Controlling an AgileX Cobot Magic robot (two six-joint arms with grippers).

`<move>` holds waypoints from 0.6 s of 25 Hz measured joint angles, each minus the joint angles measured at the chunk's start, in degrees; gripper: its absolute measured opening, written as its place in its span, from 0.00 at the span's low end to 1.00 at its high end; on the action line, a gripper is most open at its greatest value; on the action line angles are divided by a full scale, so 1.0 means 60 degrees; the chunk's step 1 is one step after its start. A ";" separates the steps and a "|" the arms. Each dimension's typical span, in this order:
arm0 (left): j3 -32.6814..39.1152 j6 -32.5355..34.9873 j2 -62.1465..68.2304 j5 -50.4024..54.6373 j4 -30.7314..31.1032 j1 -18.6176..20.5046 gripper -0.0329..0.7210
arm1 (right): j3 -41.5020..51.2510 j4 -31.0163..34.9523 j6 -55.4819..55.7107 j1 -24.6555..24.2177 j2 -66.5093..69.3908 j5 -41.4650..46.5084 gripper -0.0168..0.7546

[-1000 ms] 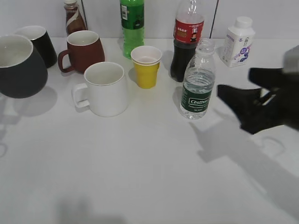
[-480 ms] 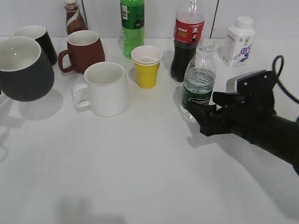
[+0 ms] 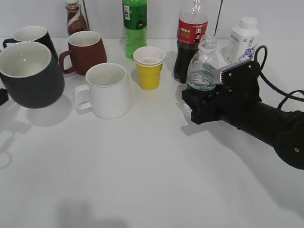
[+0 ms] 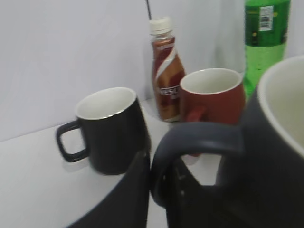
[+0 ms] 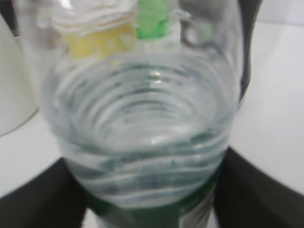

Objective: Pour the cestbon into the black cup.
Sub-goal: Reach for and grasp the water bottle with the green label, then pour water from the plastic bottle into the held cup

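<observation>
The black cup (image 3: 31, 73), a large charcoal mug with a white inside, hangs tilted just above the table at the far left. My left gripper (image 4: 159, 175) is shut on its loop handle (image 4: 190, 135). In the exterior view only a bit of that gripper shows at the left edge. The cestbon (image 3: 203, 71), uncapped and part full, stands right of centre. My right gripper (image 3: 202, 102) is closed round it at the green label, with a finger pressed on each side. In the right wrist view the cestbon (image 5: 142, 118) fills the space between the jaws (image 5: 152, 199).
Behind the cup are a small glossy black mug (image 3: 35, 34), a maroon mug (image 3: 85, 50) and a brown drink bottle (image 3: 75, 19). A white mug (image 3: 107, 90) and yellow paper cup (image 3: 148, 69) stand mid-table. A green bottle (image 3: 134, 23), cola bottle (image 3: 190, 38) and white bottle (image 3: 241, 40) line the back.
My right gripper has come in from the right and closed round the cestbon. The black cup has moved right and slightly forward in my left gripper.
</observation>
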 joint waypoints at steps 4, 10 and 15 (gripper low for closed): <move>0.0000 -0.0058 -0.0043 0.0230 0.0042 -0.0795 0.11 | -0.0001 -0.1115 -0.0300 0.0000 -0.0518 0.0475 0.64; 0.0000 -0.0067 -0.0085 0.1130 -0.0237 -0.2734 0.11 | -0.0536 -0.2563 -0.1458 0.0000 -0.2316 0.2640 0.64; -0.0344 -0.0091 -0.0085 0.2093 -0.0426 -0.4048 0.11 | -0.1367 -0.3024 -0.2783 0.0521 -0.3045 0.4325 0.64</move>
